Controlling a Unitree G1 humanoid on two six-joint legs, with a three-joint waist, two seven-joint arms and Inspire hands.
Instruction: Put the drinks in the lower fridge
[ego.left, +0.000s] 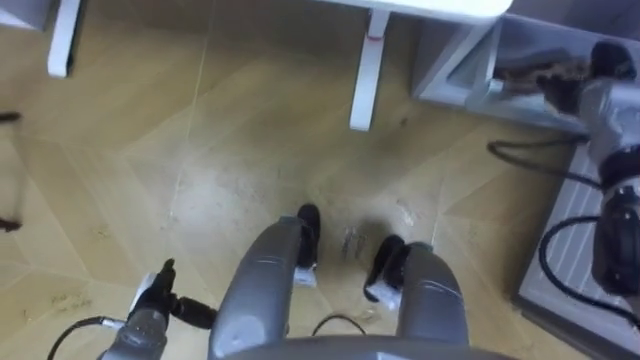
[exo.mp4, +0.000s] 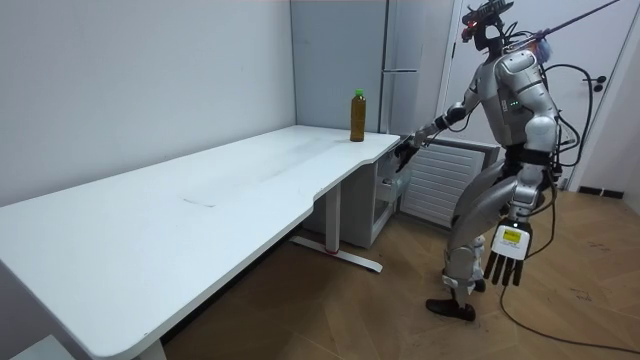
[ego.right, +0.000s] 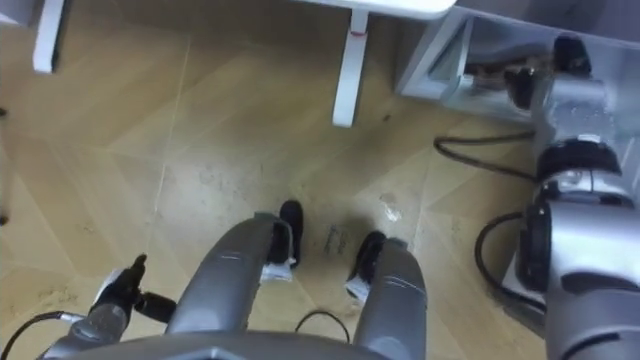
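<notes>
An amber drink bottle with a green cap stands upright on the far corner of the white table. I stand on the wooden floor past that corner, facing the tall grey fridge. My right arm reaches forward to the grey lower fridge compartment. My right hand is at its front edge, well below and beside the bottle. My left hand hangs by my thigh, fingers straight and holding nothing.
A white table leg stands just left of the lower compartment. A white ribbed panel lies close on my right. Bare wooden floor stretches to my left and under the table.
</notes>
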